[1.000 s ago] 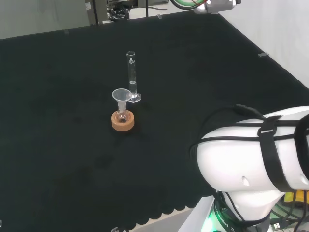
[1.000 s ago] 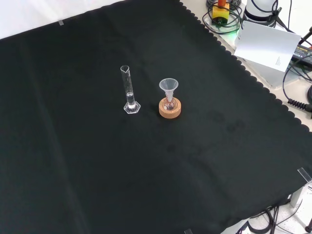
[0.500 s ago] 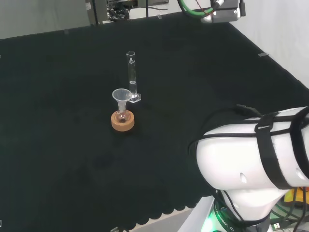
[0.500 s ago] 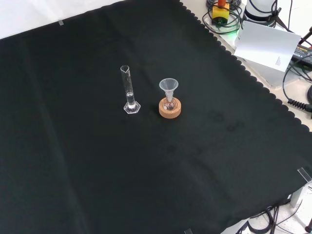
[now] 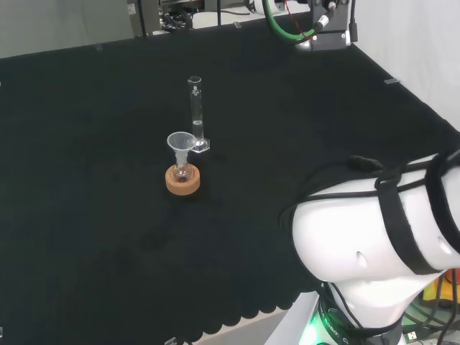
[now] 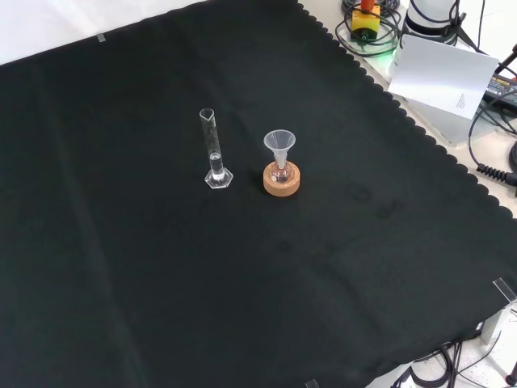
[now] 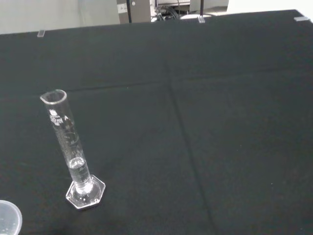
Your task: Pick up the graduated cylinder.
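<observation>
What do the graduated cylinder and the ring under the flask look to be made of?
Graduated cylinder: clear glass or plastic, glossy; the black cloth shows through it, white markings on its wall. Ring stand: apparently cork, with a matte tan, slightly grainy surface.

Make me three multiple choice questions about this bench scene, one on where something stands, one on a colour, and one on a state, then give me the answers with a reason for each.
1. In the front view, where does the graduated cylinder stand relative to the funnel?
A. To its left
B. To its right
C. Inside it

2. What colour is the ring stand under the small flask?
A. Red
B. Cork tan
C. Blue

3. How is the graduated cylinder placed?
A. Lying on its side
B. Lifted off the cloth
C. Upright on its base

Answers:
1. A, the front view shows the cylinder left of the funnel, apart from it.
2. B, the ring is a light tan against the black cloth.
3. C, the wrist view shows its hexagonal base flat on the cloth and the tube vertical.
</observation>
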Tool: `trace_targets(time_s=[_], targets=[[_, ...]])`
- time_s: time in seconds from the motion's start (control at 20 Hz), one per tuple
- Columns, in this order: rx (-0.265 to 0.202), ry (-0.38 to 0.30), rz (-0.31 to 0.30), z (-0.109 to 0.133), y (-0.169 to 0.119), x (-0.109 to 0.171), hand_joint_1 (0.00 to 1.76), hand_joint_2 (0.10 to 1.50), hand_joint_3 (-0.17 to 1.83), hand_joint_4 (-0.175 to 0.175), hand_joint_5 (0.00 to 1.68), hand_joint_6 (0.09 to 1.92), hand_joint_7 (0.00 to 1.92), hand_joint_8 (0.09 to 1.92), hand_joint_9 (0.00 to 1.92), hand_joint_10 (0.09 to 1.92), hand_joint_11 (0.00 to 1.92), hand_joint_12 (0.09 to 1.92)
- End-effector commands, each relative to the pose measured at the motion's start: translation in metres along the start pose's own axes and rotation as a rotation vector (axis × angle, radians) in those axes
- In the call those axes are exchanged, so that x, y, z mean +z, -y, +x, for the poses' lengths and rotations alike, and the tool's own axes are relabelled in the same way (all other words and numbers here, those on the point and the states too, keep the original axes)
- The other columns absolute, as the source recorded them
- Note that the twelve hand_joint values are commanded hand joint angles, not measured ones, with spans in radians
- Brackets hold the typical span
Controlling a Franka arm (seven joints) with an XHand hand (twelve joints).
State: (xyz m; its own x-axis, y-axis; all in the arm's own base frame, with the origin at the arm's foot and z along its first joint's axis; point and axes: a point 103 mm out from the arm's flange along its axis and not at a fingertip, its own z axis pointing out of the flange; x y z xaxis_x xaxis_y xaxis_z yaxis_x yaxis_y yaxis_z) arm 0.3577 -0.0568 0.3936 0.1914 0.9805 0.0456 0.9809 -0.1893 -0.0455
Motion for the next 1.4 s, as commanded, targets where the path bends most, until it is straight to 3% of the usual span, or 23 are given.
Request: trace_targets(time_s=[0.05, 0.55, 0.9, 1.4], targets=[[-0.017, -0.031, 0.010, -0.011, -0.052, 0.044, 0.00, 1.19, 0.34, -0.024, 0.26, 0.09, 0.03, 0.53, 0.25, 0.69, 0.15, 1.38], [-0.058, -0.104, 0.012, -0.011, -0.108, 0.094, 0.17, 1.12, 0.28, -0.027, 0.27, 0.09, 0.06, 0.58, 0.30, 0.70, 0.15, 1.39], [-0.113, -0.145, 0.044, -0.005, -0.119, 0.131, 0.30, 1.05, 0.25, -0.027, 0.29, 0.09, 0.10, 0.62, 0.35, 0.71, 0.17, 1.39], [-0.188, -0.191, 0.095, 0.015, -0.122, 0.177, 0.33, 1.03, 0.24, -0.028, 0.30, 0.09, 0.11, 0.64, 0.38, 0.71, 0.18, 1.39]])
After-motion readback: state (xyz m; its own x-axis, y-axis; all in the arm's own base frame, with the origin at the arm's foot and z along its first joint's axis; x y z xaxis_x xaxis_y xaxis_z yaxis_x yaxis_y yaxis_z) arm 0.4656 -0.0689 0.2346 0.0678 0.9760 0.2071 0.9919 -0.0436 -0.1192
